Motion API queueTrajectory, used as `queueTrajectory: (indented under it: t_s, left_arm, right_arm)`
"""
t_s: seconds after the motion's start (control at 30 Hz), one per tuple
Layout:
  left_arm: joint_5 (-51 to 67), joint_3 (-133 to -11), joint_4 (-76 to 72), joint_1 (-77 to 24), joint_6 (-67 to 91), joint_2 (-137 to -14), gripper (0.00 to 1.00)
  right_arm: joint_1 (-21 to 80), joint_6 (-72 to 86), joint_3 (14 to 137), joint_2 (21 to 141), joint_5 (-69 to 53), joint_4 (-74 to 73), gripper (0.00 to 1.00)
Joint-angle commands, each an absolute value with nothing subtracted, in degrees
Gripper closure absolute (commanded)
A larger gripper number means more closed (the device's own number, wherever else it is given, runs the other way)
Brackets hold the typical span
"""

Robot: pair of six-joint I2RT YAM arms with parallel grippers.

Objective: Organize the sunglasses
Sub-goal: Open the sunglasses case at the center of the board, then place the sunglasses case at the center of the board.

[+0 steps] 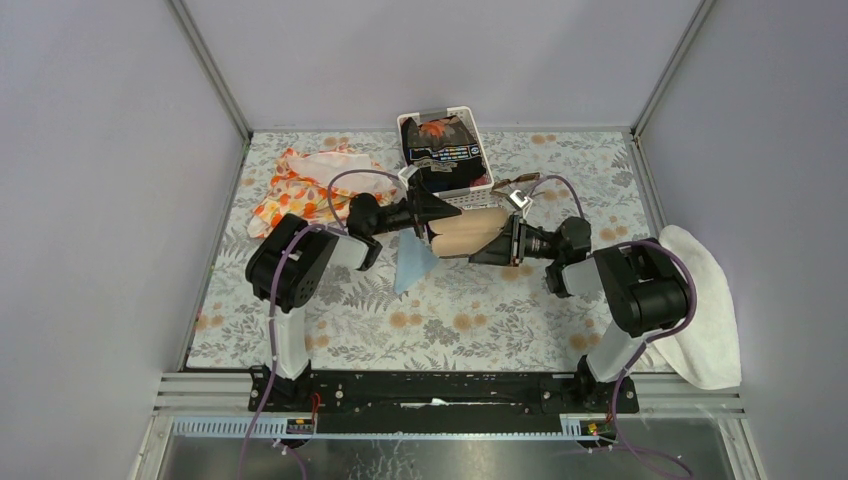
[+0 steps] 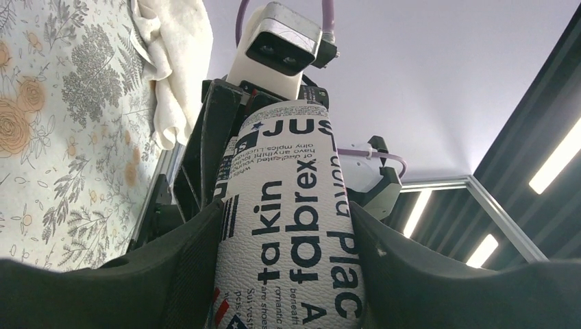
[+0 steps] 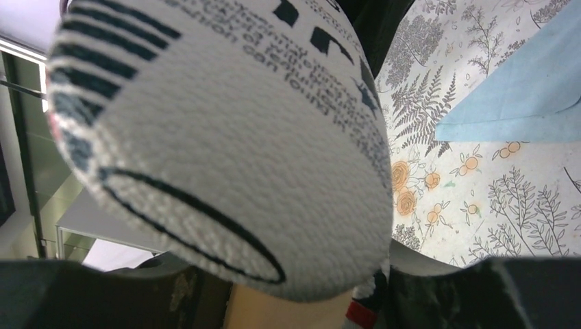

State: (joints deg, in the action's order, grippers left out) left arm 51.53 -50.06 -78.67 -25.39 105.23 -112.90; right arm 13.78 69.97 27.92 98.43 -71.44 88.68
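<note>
A tan tube-shaped case [image 1: 468, 232] with printed lettering hangs between my two grippers above the table's middle. My left gripper [image 1: 432, 222] is shut on its left end; in the left wrist view the case [image 2: 294, 205] fills the gap between the fingers [image 2: 171, 274]. My right gripper [image 1: 497, 243] is partly open at its right end; in the right wrist view the case's rounded end [image 3: 219, 137] is very close. A thin brown thing, probably the sunglasses [image 1: 503, 184], lies by the basket's right corner. A light blue cloth [image 1: 412, 265] lies under the case and shows in the right wrist view [image 3: 521, 96].
A white basket [image 1: 470, 198] holding dark items stands at the back centre. An orange-patterned cloth [image 1: 310, 185] lies at the back left. A white towel [image 1: 705, 300] lies at the right edge and shows in the left wrist view [image 2: 175, 62].
</note>
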Motion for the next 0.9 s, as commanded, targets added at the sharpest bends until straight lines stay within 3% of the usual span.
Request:
queueTrajectory:
  t_s: [0.0,0.07,0.1,0.13,0.17,0.2,0.23,0.47,0.57,0.67,0.87]
  left_arm:
    - [49.65,-51.34,-75.74,-25.75,101.70,-111.21,1.00]
    - [49.28,-50.63,-72.88,-25.39,99.39,-109.97,1.00]
    - [49.04,-50.36,-71.58,-25.26,98.26,-109.28,1.00]
    - [48.67,-50.04,-70.54,-25.04,97.31,-108.70,1.00]
    - [48.38,-49.82,-69.43,-24.93,96.43,-108.24,1.00]
    - [48.08,-49.69,-68.49,-24.88,95.62,-107.76,1.00]
    - [47.77,-49.54,-67.67,-24.80,95.00,-107.33,1.00]
    - [46.00,-48.22,-63.77,-24.78,90.67,-104.85,1.00]
    - [41.99,-45.35,-61.58,-24.91,86.84,-102.28,1.00]
    - [35.54,-41.33,-61.54,-26.26,83.20,-99.62,1.00]
    - [31.38,-38.02,-67.55,-30.50,85.35,-99.84,1.00]
  right_arm:
    - [11.70,71.83,27.54,96.77,-69.99,97.66,0.66]
    - [10.84,73.30,25.98,94.66,-68.61,97.46,0.57]
    - [10.55,73.49,24.92,93.52,-67.50,96.94,0.43]
    - [10.43,73.02,24.21,92.42,-66.43,95.38,0.39]
    - [10.38,72.11,23.43,91.39,-65.49,93.58,0.24]
    - [10.38,71.09,22.63,90.36,-64.68,91.60,0.03]
    - [10.37,69.99,21.80,89.48,-63.79,89.61,0.01]
    - [10.19,66.93,16.36,81.11,-54.21,78.51,0.00]
    - [10.42,73.54,14.11,76.00,-44.42,69.12,0.00]
    - [13.59,79.31,10.59,71.07,-35.69,72.59,0.00]
    - [18.29,76.02,11.89,58.64,-18.91,45.98,0.00]
